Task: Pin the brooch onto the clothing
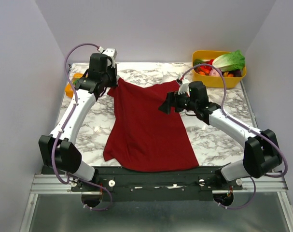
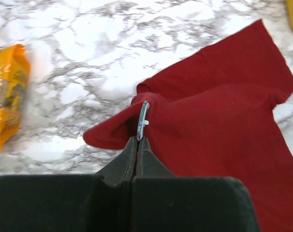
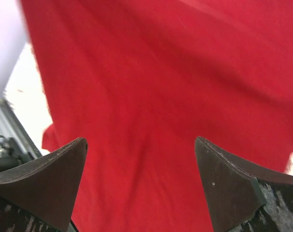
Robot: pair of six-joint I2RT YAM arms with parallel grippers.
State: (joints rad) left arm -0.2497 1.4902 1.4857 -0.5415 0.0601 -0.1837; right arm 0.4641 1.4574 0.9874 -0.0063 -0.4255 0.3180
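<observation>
The dark red T-shirt (image 1: 146,130) lies on the marble table with its far left part lifted, its hem towards the arms. My left gripper (image 1: 105,89) is over the shirt's far left sleeve. In the left wrist view it (image 2: 137,139) is shut on the brooch (image 2: 143,118), a thin pale disc seen edge-on with a small white pin stub. The brooch stands over the folded sleeve of the shirt (image 2: 223,125). I cannot tell whether it touches the fabric. My right gripper (image 1: 166,106) hovers over the shirt's right side. It (image 3: 141,145) is open and empty, with red fabric (image 3: 151,87) filling the space between its jaws.
A yellow bin (image 1: 218,81) with toy vegetables stands at the far right corner. An orange packet (image 1: 70,88) lies at the far left, left of my left gripper, and shows in the left wrist view (image 2: 8,92). Grey walls close in the table on both sides.
</observation>
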